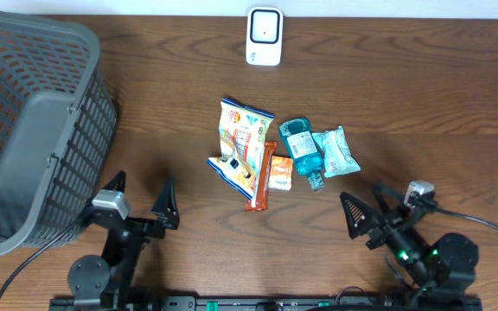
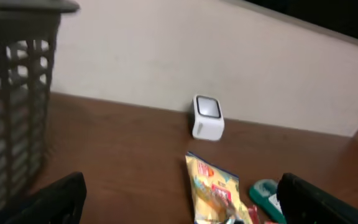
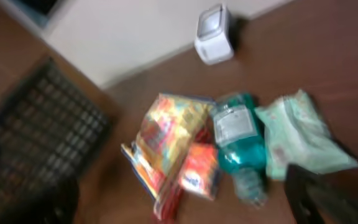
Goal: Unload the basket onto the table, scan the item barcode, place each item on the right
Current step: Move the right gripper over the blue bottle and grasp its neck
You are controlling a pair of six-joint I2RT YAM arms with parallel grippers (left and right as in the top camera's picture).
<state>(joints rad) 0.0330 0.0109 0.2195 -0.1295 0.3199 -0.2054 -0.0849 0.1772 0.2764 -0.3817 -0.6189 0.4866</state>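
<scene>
**A:** Where do things stand?

**B:** Nothing is picked up yet. The left jaws and the right jaws are both wide apart and empty, held high at the near edge of the bench (image 1: 422, 95). The items lie in a tight cluster mid-bench: snack bag (image 1: 242, 142), red bar (image 1: 261, 181), orange packet (image 1: 279, 174), blue bottle (image 1: 302, 149) and wipes pack (image 1: 335, 152). The scanner (image 1: 264, 36) stands at the far edge, well apart from them.

**A:** Which one first?

**B:** I'd take the wipes pack with the right jaws. It's outermost, just beside the bottle. Close on its free outer edge and lift straight up so the bottle doesn't drag along.

**A:** And the code?

**B:** I can't see a barcode from here. Expect to turn the pack in front of the scanner's dark window, keeping the jaws off any print.
</scene>
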